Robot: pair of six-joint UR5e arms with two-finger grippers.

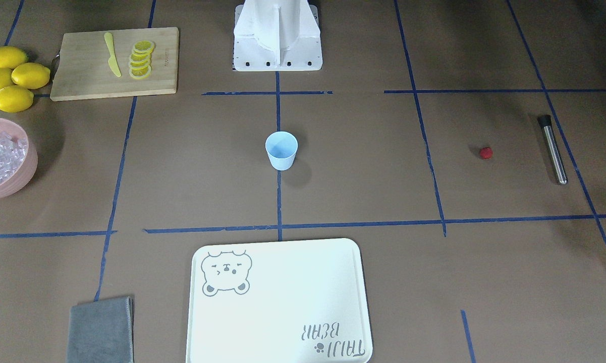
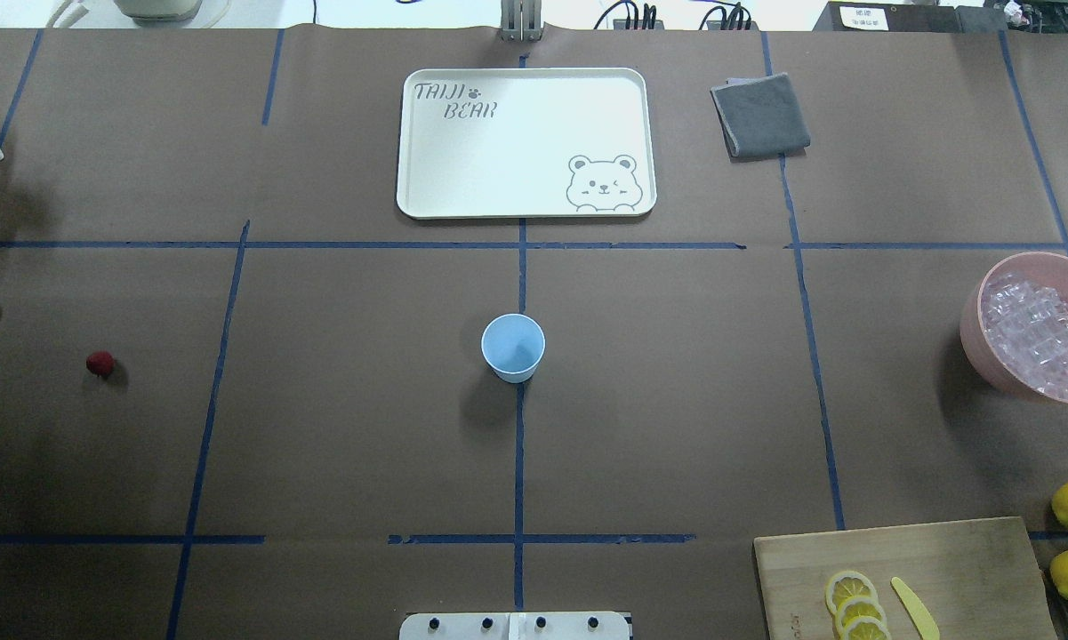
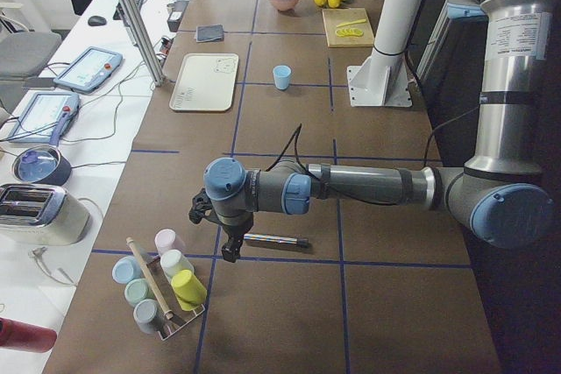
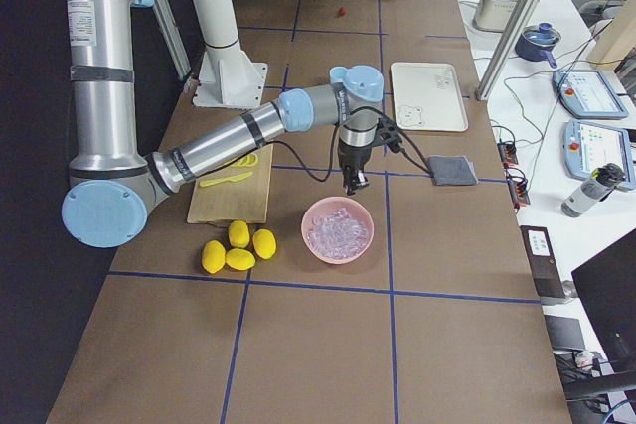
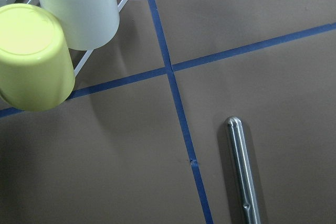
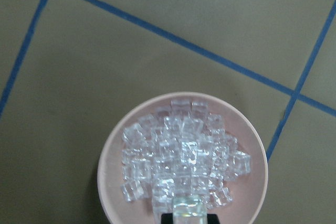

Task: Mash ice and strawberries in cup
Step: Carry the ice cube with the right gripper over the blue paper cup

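Note:
The pale blue cup (image 1: 281, 150) stands upright at the table's middle, with nothing visible inside it. A single red strawberry (image 1: 486, 153) lies on the paper near a steel muddler (image 1: 553, 148). The ice (image 6: 178, 156) is piled in a pink bowl (image 6: 113, 182). My right gripper (image 4: 351, 186) hangs just above that bowl. In the right wrist view its dark tips (image 6: 186, 217) at the bottom edge are shut on one clear ice cube. My left gripper (image 3: 230, 250) hovers over the muddler (image 3: 276, 239). Its fingers show only in the side view, so I cannot tell their state.
A white bear tray (image 2: 525, 142) and a grey cloth (image 2: 760, 116) lie at the far side. A wooden board (image 1: 113, 63) carries lemon slices and a yellow knife, with whole lemons (image 1: 12, 75) beside it. A rack of coloured cups (image 3: 162, 286) stands close to my left gripper.

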